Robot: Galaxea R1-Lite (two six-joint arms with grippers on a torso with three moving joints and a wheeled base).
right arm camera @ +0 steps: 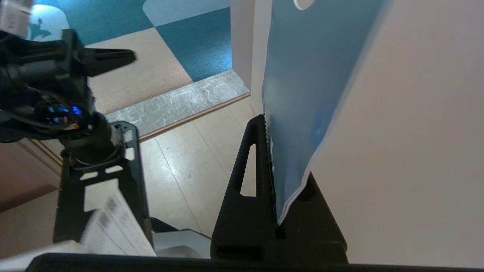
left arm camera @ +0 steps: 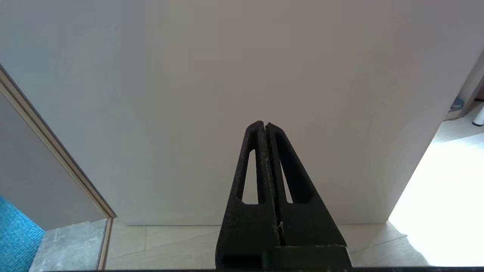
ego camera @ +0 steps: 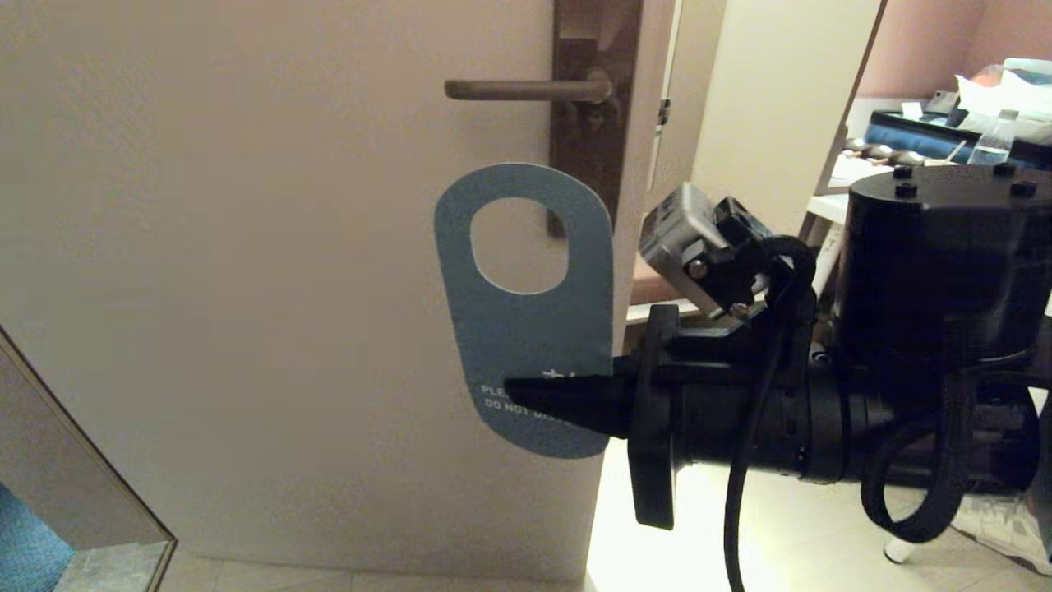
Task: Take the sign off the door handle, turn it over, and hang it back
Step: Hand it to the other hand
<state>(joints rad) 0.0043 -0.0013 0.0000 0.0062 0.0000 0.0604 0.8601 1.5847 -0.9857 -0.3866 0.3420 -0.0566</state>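
Fingers of the right gripper [ego camera: 514, 386] are pinched flat on the lower part of the sign [ego camera: 526, 329], coming in from the right side, level and pointing left across the card's printed lines. From the right wrist view the card's blue face [right arm camera: 302, 94] runs between the two black fingers [right arm camera: 245, 177], its pale edge slipping down into the slot between them. Only the grey-blue "do not disturb" face shows toward the room, with the oval hole uppermost and the rounded bottom end hanging below the fingers. That sign is off the door handle [ego camera: 526, 89]: the lever sits higher up on its brown backplate [ego camera: 593, 99], well clear of the card's top edge, and through the hole you see only the pale door [ego camera: 246, 288] and a corner of the backplate. Over on the left, the left gripper [left arm camera: 266, 126] is held low in front of the door's bare lower panel, its fingers pressed together on nothing.
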